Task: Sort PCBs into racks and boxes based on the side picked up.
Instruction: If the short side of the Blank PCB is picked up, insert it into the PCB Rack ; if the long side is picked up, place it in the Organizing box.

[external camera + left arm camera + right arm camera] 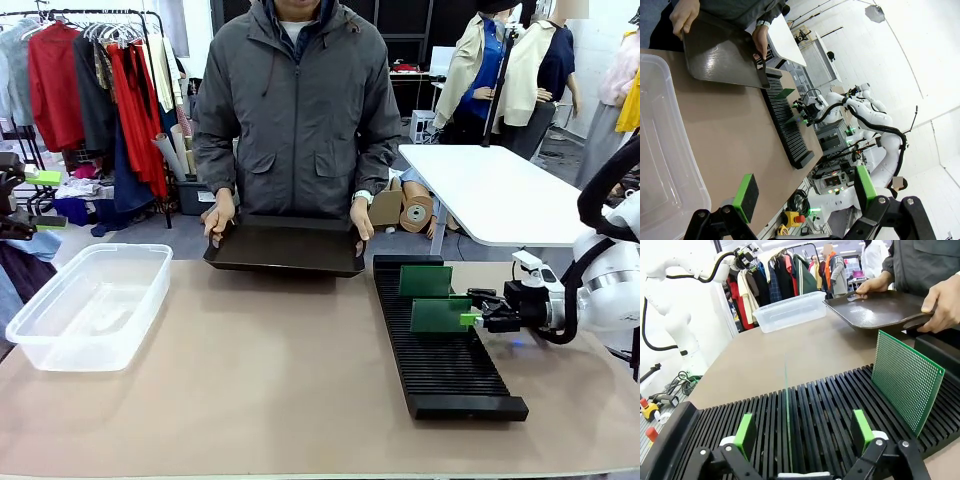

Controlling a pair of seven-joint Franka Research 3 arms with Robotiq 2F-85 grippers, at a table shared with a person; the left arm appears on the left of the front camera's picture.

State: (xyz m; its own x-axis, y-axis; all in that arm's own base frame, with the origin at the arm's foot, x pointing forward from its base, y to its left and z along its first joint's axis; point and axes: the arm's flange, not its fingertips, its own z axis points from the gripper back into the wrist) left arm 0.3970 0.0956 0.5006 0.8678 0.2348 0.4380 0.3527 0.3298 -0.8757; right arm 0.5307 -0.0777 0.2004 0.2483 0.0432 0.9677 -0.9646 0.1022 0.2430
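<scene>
The long black slotted rack [450, 385] lies right of centre, with two green PCBs standing upright in it. The farther PCB [425, 281] faces the right wrist camera [905, 380]. The nearer PCB [438, 316] appears edge-on as a thin green line [787, 415] between my right gripper's [802, 432] fingers. Those fingers stand wide apart, with neither green pad touching the board. The clear plastic tub [90, 305] sits at the left and nothing lies in it. My left gripper [805, 192] hangs open over the tub's near side [660, 150], holding nothing.
At the table's far edge a person holds a shallow black tray [285, 245] with both hands; nothing lies on its surface. A white table [490, 190] stands behind on the right. Bare brown tabletop [270, 370] stretches between tub and rack.
</scene>
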